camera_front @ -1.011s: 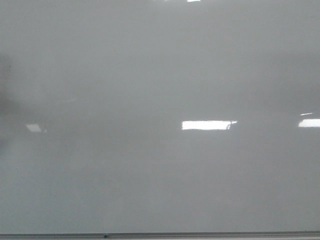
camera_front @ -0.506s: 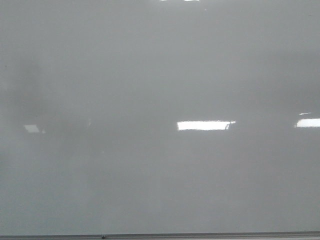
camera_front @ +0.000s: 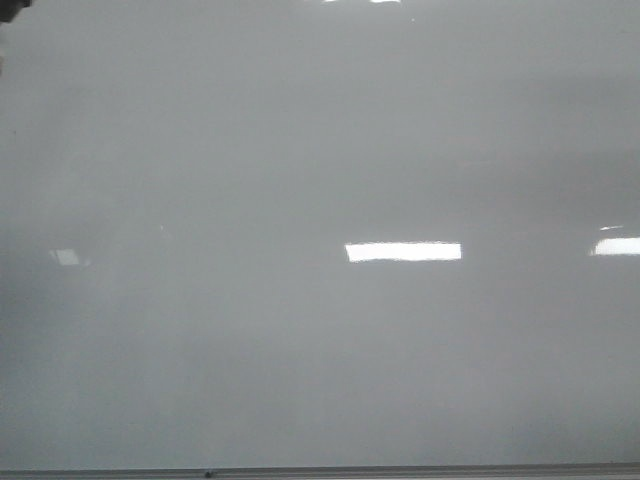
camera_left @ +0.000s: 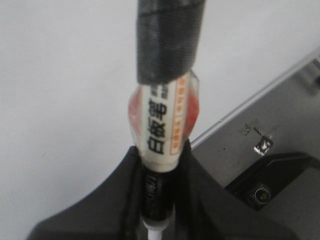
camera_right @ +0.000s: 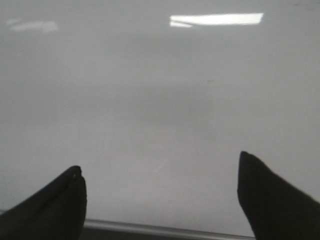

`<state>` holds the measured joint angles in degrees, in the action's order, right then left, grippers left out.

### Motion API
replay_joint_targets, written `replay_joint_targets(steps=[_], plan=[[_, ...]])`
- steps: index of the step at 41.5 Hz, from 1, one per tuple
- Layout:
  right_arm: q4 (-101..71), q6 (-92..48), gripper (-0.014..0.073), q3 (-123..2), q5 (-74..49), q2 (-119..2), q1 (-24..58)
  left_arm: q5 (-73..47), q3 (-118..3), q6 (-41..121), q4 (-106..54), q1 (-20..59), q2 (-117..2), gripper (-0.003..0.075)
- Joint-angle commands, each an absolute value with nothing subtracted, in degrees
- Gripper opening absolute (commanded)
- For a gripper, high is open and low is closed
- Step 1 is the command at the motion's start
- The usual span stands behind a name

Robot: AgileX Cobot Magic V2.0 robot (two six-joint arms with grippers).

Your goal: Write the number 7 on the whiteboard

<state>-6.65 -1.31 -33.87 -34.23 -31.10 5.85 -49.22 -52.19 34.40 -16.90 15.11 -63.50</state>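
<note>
The whiteboard point(camera_front: 300, 150) is a glossy pale grey board that fills the front view. No number 7 shows on it in any view. My left gripper point(camera_left: 159, 150) is shut on a marker pen point(camera_left: 162, 120), white with black characters and an orange label, its far part wrapped in black tape point(camera_left: 167, 40). The pen's tip is out of view, so I cannot tell whether it touches the whiteboard point(camera_left: 65, 100). My right gripper point(camera_right: 159, 162) is open and empty in front of the whiteboard point(camera_right: 150, 100). A dark bit point(camera_front: 10, 8) shows at the front view's top left corner.
A thin metal edge strip point(camera_front: 400, 470) runs along the board's lower edge; it also shows in the right wrist view point(camera_right: 150, 230) and the left wrist view point(camera_left: 250, 100). Beyond it lie a grey surface and a black device point(camera_left: 270, 185). Bright light glares point(camera_front: 403, 251) sit on the board.
The dark shadow on the board's left side has faded away. A dark bit now shows at the top left corner. The glares have shifted slightly left.
</note>
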Motion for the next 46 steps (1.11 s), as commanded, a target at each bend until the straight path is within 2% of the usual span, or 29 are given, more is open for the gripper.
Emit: replay_joint_targets(steps=[1,10,16,27,41,43,46], plan=[[-10.31,-7.91,0.0633,-39.28,-34.64,-36.09,11.23,-47.03,-54.21,45.10,-20.89,22.44,-61.33,-0.0020],[-23.92,-26.84,0.0633,-49.87,-47.95,-46.06,26.71,-45.43,-54.21,57.47,-20.87,39.18,-60.06,-0.0020],[-30.74,-36.10,0.0633,-54.88,-51.78,-52.14,34.93,-43.00,-54.21,57.47,-20.87,45.35,-60.06,-0.0020],[-32.71,-38.66,0.0633,-59.14,-44.44,-60.21,44.26,-40.54,-54.21,57.47,-20.87,47.12,-60.06,-0.0020],[-33.16,-39.13,0.0629,-65.92,-43.39,-67.39,47.39,-40.08,-54.21,57.47,-20.76,47.12,-60.06,-0.0020],[-33.20,-39.13,0.0598,-66.19,-43.76,-67.45,47.39,-40.08,-54.21,57.47,-20.76,47.12,-60.06,-0.0020],[-33.38,-39.13,0.0434,-66.19,-44.64,-67.39,47.39,-40.08,-54.21,57.47,-20.53,47.12,-60.06,-0.0020]])
